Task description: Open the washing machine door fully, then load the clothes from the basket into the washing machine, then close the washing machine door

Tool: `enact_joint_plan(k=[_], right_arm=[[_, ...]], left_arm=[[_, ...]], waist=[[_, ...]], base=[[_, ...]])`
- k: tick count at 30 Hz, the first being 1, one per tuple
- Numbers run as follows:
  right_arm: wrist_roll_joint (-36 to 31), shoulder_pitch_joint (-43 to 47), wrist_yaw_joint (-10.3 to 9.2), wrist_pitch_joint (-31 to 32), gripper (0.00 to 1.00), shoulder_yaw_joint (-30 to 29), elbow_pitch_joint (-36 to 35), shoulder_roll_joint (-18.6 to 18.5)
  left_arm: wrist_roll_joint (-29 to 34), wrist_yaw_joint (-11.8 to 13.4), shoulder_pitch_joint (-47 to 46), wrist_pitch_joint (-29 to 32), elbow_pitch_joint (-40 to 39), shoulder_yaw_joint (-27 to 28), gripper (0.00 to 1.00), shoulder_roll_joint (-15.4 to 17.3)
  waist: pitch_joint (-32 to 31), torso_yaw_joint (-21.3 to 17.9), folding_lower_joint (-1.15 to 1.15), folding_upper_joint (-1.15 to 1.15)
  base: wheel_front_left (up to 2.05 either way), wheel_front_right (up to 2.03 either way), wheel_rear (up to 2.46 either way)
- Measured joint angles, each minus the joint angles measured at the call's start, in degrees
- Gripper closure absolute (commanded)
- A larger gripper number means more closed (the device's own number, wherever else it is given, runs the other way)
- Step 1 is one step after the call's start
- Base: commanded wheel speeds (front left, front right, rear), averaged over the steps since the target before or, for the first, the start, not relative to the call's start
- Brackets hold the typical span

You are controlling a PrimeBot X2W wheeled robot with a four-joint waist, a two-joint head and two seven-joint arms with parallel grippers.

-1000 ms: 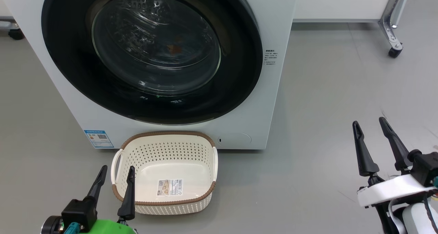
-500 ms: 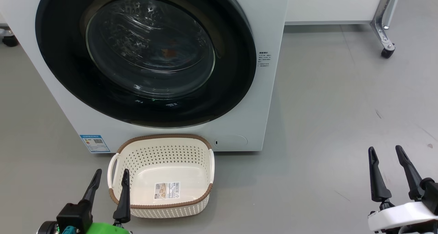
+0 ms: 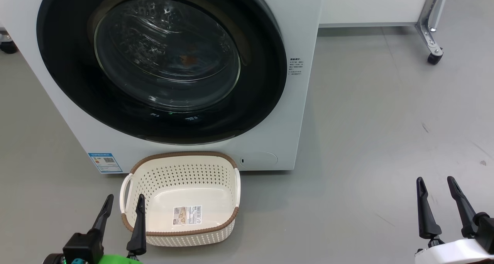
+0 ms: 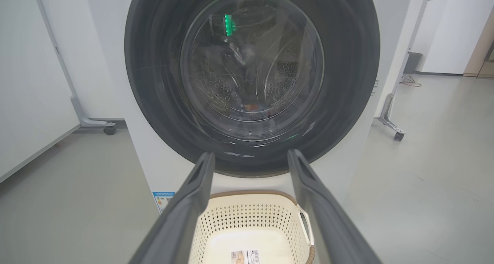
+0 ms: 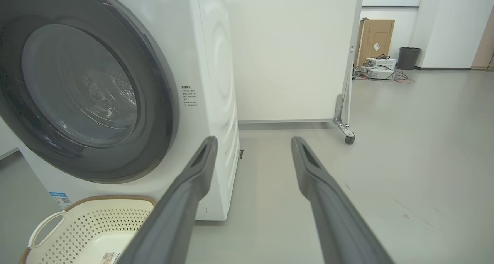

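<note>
The washing machine (image 3: pixel 301 32) stands white in front of me, and the washing machine door (image 3: pixel 69 90) lies shut and flush against it, black rim around clear glass. Through the glass, low in the drum, a small orange-brown patch of the clothes (image 3: pixel 188 59) shows. On the floor against the machine sits the basket (image 3: pixel 181 154), with just a paper label on its bottom. My left gripper (image 3: pixel 125 197) is open at the basket's left handle, one finger over the rim. Far to the right my right gripper (image 3: pixel 435 179) hangs open over bare floor.
Grey floor spreads to the right of the machine. A white panel on a wheeled metal foot (image 3: pixel 432 57) stands behind it at the right. The right wrist view has a cardboard box (image 5: pixel 376 36) and a dark bin (image 5: pixel 408 57) far off.
The right gripper has dropped back toward the lower right of the head view. The head view itself has shifted slightly. The left gripper, door and basket hold as before.
</note>
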Motion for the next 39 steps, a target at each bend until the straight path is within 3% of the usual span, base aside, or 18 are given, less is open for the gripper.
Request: enact_joint_plan(k=[28, 29, 39], right_arm=[[-2.87, 2.21, 0.56, 0.01, 0.0, -2.38, 1.87, 1.26], [-2.88, 2.22, 0.57, 0.0, 1.0, -2.36, 1.98, 1.3], [-1.99, 2.76, 0.56, 0.08, 1.0, -1.68, 6.91, 3.86]], left_arm=[[0.46, 0.0, 0.03, 0.0, -0.64, 0.86, 0.0, -0.08], [0.54, 0.01, 0.04, 0.0, -0.53, 0.83, 1.0, -0.11], [-0.44, 0.01, 1.74, 0.08, 3.92, -0.21, 1.0, -1.29]], waist=[[0.27, 1.53, 0.0, 0.0], [0.28, 1.57, 0.0, 0.0], [0.31, 1.58, 0.0, 0.0]], base=[[0.0, 0.0, 0.0], [0.0, 0.0, 0.0], [0.0, 0.0, 0.0]])
